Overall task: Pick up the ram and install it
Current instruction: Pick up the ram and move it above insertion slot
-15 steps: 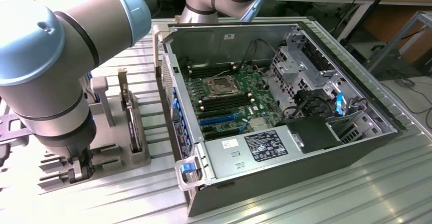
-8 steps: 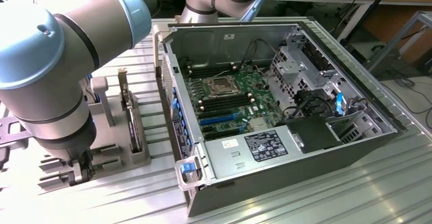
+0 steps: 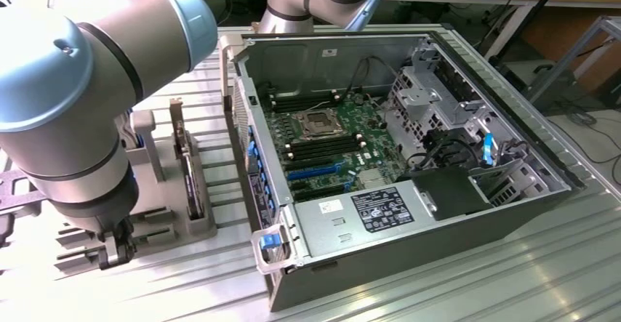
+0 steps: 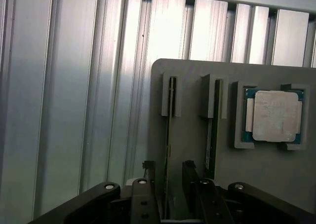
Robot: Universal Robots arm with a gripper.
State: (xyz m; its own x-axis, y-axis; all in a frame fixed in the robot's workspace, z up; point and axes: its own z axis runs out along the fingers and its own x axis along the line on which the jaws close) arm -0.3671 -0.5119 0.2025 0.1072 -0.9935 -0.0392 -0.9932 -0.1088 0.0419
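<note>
Tool [image 4: 168, 168] part open, jaws either side of the ram [image 4: 168, 130], which stands edge-on in its slot of the grey holder [image 4: 191, 130] on the tabletop [image 4: 59, 110]. I'm at the pick-up stage, nothing gripped. I reckon closing calls for square alignment on that thin edge. Ram's face hidden, contact hard to judge
</note>
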